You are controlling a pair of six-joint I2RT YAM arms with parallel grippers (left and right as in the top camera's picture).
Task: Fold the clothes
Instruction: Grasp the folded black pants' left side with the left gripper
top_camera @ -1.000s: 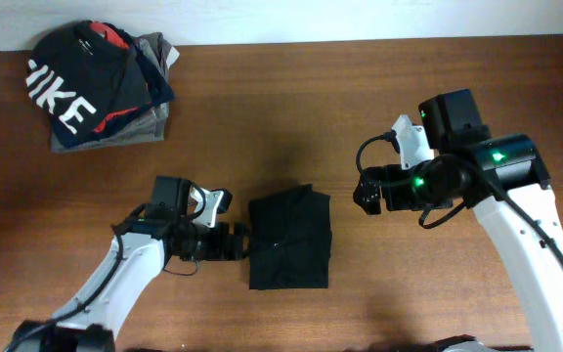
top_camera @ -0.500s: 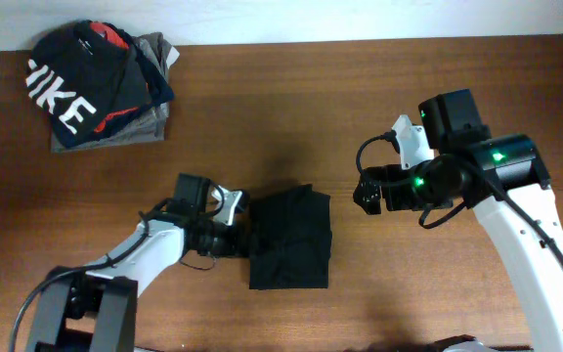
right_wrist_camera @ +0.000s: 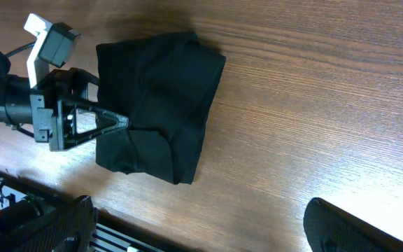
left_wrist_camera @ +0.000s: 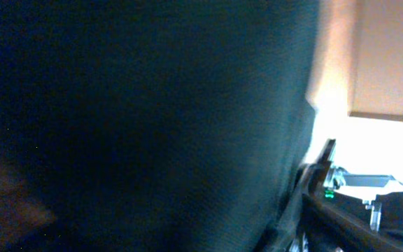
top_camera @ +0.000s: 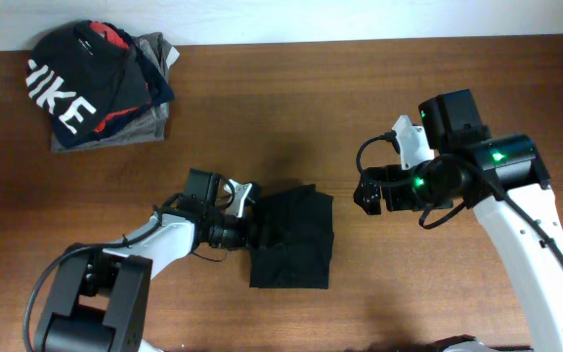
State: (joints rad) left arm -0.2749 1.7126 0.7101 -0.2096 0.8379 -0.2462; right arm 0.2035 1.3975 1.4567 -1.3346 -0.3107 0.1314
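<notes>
The black garment [top_camera: 296, 240] lies folded into a rough square near the middle of the table; it also shows in the right wrist view [right_wrist_camera: 163, 105]. My left gripper [top_camera: 253, 232] is turned on its side and pushed into the garment's left edge, with its tip over the fabric [right_wrist_camera: 126, 123]. The left wrist view is almost filled with black fabric [left_wrist_camera: 145, 119], which hides the jaws. My right gripper [top_camera: 368, 194] is open and empty, held above the table to the right of the garment.
A pile of folded clothes [top_camera: 101, 83], with a black top with big white letters uppermost, sits at the back left corner. Bare wooden table [top_camera: 291, 108] lies between the pile and the garment. The table's front edge [right_wrist_camera: 145, 210] is a short way beyond the garment.
My left gripper has moved right, from beside the garment's left edge into it, and has turned slightly. The garment's upper right corner has shifted slightly right. The right arm has not moved.
</notes>
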